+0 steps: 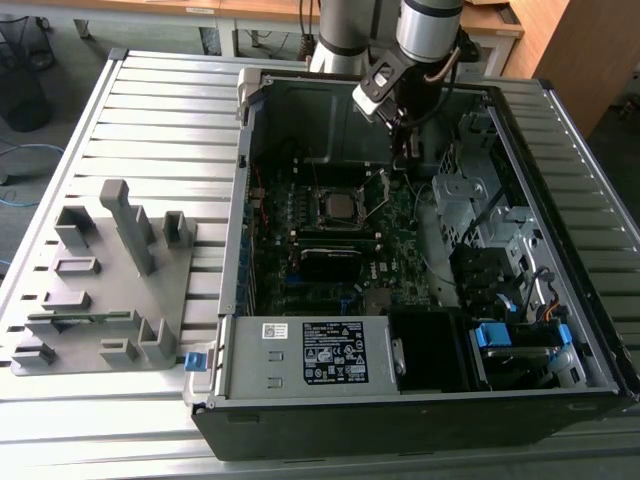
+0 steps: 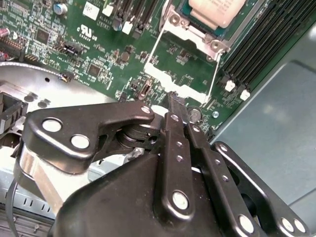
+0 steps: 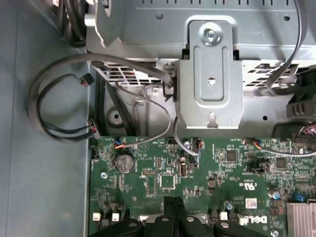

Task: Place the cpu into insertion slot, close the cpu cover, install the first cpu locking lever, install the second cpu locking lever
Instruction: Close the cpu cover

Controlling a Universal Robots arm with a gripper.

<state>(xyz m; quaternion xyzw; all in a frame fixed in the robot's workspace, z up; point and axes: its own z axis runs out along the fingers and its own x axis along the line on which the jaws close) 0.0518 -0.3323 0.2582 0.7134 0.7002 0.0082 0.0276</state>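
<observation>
Exterior view. The arm reaches down into the open computer case (image 1: 232, 250). The socket (image 1: 320, 216) sits mid-board, and the cpu (image 1: 340, 207) lies flat in it, grey top up. The cpu cover (image 1: 377, 190) is swung open and stands up off the socket's edge on the exterior view's right. The gripper (image 1: 399, 160) hangs just past the cover on that same side, so the cover is between claw and socket. The claw looks narrow, but how far it is closed is hard to read here.

Second wrist view. The two fingers (image 2: 174, 129) are pressed together side by side, with no gap and nothing seen between them. The gripper (image 2: 174, 99) tip ends right at the cover's free edge, the pale bar farthest from the socket (image 2: 213, 43). I cannot tell whether it is touching or a hair apart. The cpu cover (image 2: 167, 79) shows as a thin frame with bare board visible through its window, and its hinge end is at the socket. The free edge runs crosswise to the fingers, whose long axis points over that edge toward the socket. The cpu (image 2: 217, 10) is seated, pale top showing, on the far side of the cover from the claw.

First wrist view. The gripper (image 3: 175, 206) shows closed tips over the motherboard (image 3: 207, 168), with a grey metal bracket (image 3: 211, 79) and looped cables (image 3: 44, 113) beyond.

Judgement: the cpu is placed and the cover is not yet down.
</observation>
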